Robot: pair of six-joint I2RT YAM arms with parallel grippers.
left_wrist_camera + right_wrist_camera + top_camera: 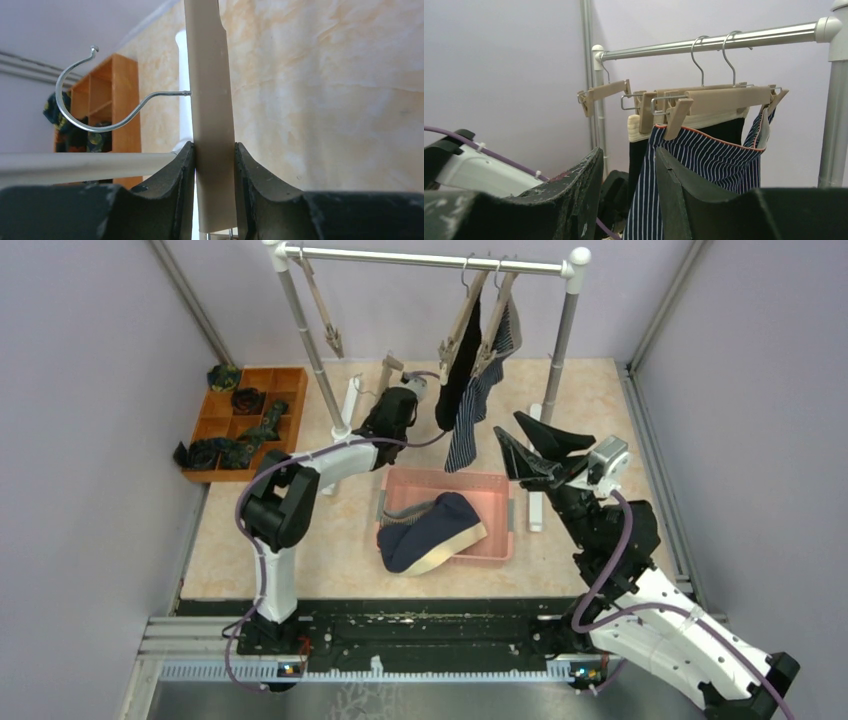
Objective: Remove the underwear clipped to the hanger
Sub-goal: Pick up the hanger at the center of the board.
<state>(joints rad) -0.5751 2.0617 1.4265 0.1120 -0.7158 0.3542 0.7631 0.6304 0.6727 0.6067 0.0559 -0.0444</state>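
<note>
The right pincer (629,152), part-open and empty, hovers apart from the striped shorts (704,170) and black shorts (724,130) clipped near the right end of the rail (724,40). The left pincer (214,150) clamps a bare hanger (210,90).

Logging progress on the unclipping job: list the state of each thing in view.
left pincer: shut on a bare hanger, off the rail
right pincer: open, empty
striped underwear: clipped, hanging on the rail
black underwear: clipped, hanging on the rail
navy underwear: unclipped, lying in the pink basket
hanger at the rail's left end: hanging, empty
</note>
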